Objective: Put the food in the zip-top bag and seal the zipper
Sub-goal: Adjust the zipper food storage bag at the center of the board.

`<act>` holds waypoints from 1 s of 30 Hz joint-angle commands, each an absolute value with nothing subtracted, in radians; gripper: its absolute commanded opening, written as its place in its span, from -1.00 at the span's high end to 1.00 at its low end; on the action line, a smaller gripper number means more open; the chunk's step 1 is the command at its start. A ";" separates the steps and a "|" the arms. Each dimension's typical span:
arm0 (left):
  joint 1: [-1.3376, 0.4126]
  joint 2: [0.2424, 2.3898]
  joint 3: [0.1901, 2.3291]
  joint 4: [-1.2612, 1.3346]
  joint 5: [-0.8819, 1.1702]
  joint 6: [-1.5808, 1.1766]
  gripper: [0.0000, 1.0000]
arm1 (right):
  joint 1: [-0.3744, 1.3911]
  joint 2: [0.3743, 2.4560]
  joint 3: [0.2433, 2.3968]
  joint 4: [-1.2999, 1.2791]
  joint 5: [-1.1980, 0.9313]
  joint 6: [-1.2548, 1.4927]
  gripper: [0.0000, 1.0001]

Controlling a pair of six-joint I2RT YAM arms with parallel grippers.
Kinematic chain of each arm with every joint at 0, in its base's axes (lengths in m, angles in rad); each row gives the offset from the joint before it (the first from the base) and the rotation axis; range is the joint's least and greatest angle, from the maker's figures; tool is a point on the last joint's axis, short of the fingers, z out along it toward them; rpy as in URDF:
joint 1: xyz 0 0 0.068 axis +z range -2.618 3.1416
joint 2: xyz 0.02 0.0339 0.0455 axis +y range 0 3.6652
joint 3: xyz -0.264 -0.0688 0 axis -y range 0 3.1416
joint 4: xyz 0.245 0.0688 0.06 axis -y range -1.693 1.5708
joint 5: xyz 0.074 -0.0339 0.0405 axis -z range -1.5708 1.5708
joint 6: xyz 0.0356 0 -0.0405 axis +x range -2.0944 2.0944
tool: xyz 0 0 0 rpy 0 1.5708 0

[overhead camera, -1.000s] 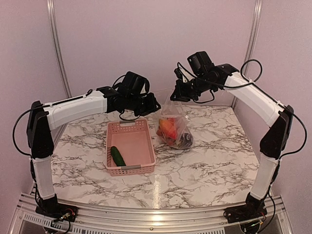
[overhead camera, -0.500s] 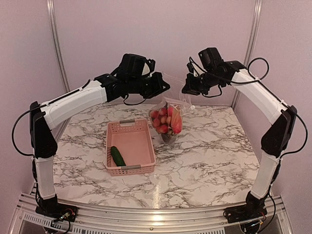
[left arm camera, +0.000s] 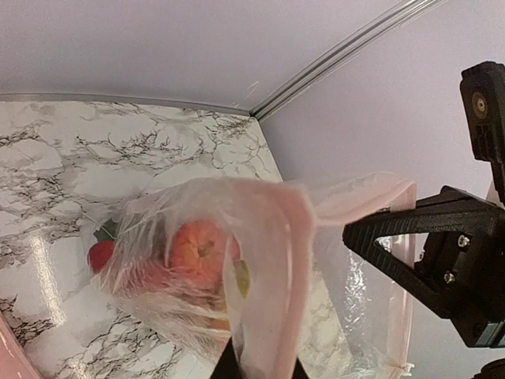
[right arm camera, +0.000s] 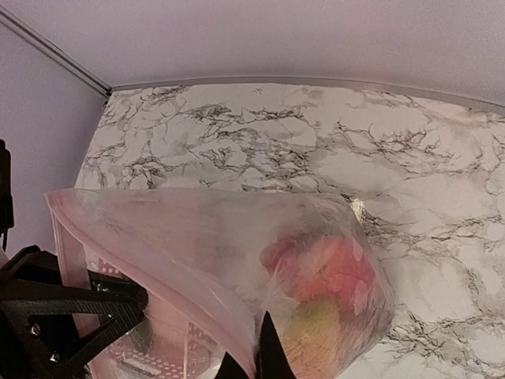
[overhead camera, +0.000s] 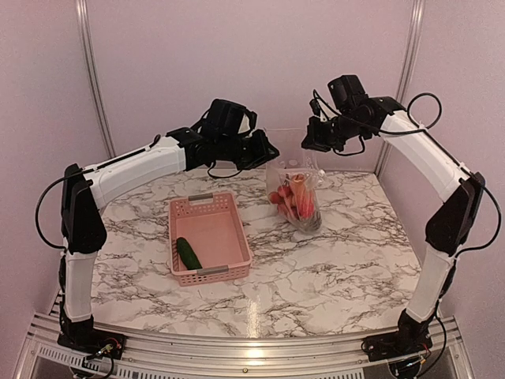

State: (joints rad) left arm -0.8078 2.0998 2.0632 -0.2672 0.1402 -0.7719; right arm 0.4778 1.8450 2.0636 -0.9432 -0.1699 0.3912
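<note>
Nearest, on the marble table (overhead camera: 339, 260), toward 9 o'clock of centre: pink latticed basket (overhead camera: 217, 229), long axis running 6 to 12 o'clock. Inside, near its left wall, one dark green cucumber (overhead camera: 188, 253), lying roughly 5 to 11 o'clock, well apart from the other food.

Farther back, around 1 o'clock of centre: zip-top bag (overhead camera: 293, 170), hanging with the mouth up and the long axis near vertical. Belly low over the table; touching or just clear of it, cannot tell. Clear, crinkly, with pale glare on the folds. Pale whitish-pink zipper (left arm camera: 278, 260) along the top, spanning 9 to 3 o'clock between the arms, looping open in the left wrist view rather than pressed flat.

Food (overhead camera: 293, 201) heaped in the bag's lower half: reds and orange-reds, something darker at the very bottom. One orange-red fruit (left arm camera: 197, 249) plain from the left wrist; most other pieces blurred by the plastic and hard to name.

Left tool (overhead camera: 271, 150) clamped narrow on the 9 o'clock end of the mouth, right tool (overhead camera: 310, 144) clamped tight on the 3 o'clock end. In both wrist views, own tips nearly all cut off by the lower frame edge, only dark points showing with the plastic pinched between.

Behind all, at 12 o'clock: plain pale wall (overhead camera: 260, 63).
</note>
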 commanded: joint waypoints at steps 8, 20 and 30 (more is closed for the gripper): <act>-0.802 2.030 1.962 -0.302 0.108 -0.712 -0.62 | 0.491 1.758 1.888 -0.838 -0.210 0.414 1.00; -0.768 1.835 1.719 -0.309 0.033 -0.668 -0.98 | 0.500 1.770 1.899 -0.828 -0.236 0.413 1.00; -0.740 1.734 1.700 -0.406 0.073 -0.530 -0.98 | 0.516 1.792 1.965 -0.848 -0.239 0.409 1.00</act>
